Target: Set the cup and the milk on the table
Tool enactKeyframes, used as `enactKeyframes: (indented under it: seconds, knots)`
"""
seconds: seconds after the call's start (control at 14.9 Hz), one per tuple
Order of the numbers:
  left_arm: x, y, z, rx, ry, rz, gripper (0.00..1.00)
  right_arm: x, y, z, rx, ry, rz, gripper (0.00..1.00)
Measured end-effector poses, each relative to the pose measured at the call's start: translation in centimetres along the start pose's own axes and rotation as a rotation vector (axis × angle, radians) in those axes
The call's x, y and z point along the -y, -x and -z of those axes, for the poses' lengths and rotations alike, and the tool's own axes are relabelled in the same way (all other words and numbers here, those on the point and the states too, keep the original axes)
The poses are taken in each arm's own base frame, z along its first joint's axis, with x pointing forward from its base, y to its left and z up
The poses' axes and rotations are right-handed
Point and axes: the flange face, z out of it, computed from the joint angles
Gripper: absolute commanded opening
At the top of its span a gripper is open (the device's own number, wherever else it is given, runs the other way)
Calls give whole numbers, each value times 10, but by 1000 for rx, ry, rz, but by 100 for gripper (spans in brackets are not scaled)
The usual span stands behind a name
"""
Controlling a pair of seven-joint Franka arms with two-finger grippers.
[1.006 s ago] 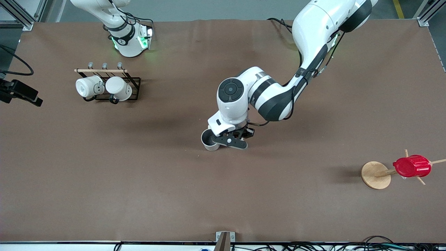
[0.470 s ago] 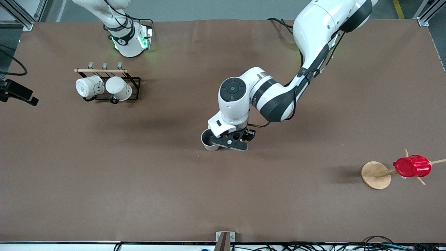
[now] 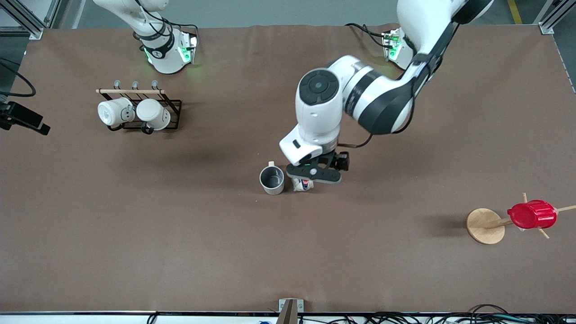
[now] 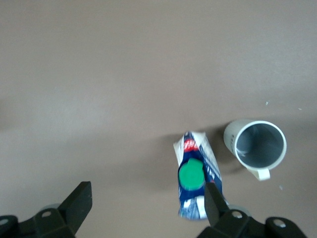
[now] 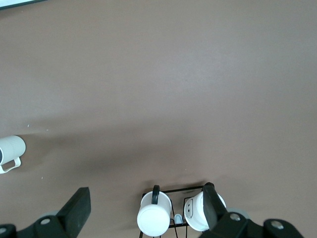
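The pale grey cup stands upright on the brown table near its middle, handle toward the robots' bases. The milk stands close beside it, toward the left arm's end, apart from the cup. My left gripper is open and empty, raised just over the milk. In the left wrist view the milk with its green cap sits by one finger of the left gripper, and the cup lies just past it. My right gripper is open, waiting high over the mug rack.
A black wire rack holding two white mugs stands toward the right arm's end; it also shows in the right wrist view. A red ribbed cup hangs on a wooden peg stand with a round disc base toward the left arm's end.
My left gripper has let go of the milk, risen and pulled back toward its base. The milk, hidden before, now stands beside the cup. The right arm barely moved.
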Motion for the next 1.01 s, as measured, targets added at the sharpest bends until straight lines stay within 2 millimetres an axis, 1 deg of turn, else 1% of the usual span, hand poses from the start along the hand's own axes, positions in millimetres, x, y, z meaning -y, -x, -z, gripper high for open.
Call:
enactKeyframes:
  seconds: [0.07,0.13,0.27,0.34,0.4,0.54,0.67,0.74,0.87,0.94,1.01]
  knots:
    - [13,-1,10,9,16,20,100,1,1,0,1,0,2,100]
    - [29,-2,16,11,15,30,100,3,1,0,1,0,5,100]
    - [57,-2,21,-9,4,25,100,4,2,0,1,0,7,100]
    - [70,0,24,-36,17,27,100,4,2,0,0,0,7,100]
    - [87,4,27,-64,36,32,100,3,1,0,-2,0,6,100]
    - [132,20,34,-109,63,25,100,3,1,0,-2,0,5,100]
    - [186,40,45,-119,91,54,100,3,1,0,-2,0,5,100]
    - [215,48,51,-113,119,98,100,3,1,0,-2,0,5,100]
    - [269,58,60,-94,166,155,100,3,1,0,-2,0,6,100]
    - [290,61,65,-88,173,155,100,3,1,0,-2,0,6,100]
    - [305,62,69,-78,173,148,100,3,1,0,-2,0,6,100]
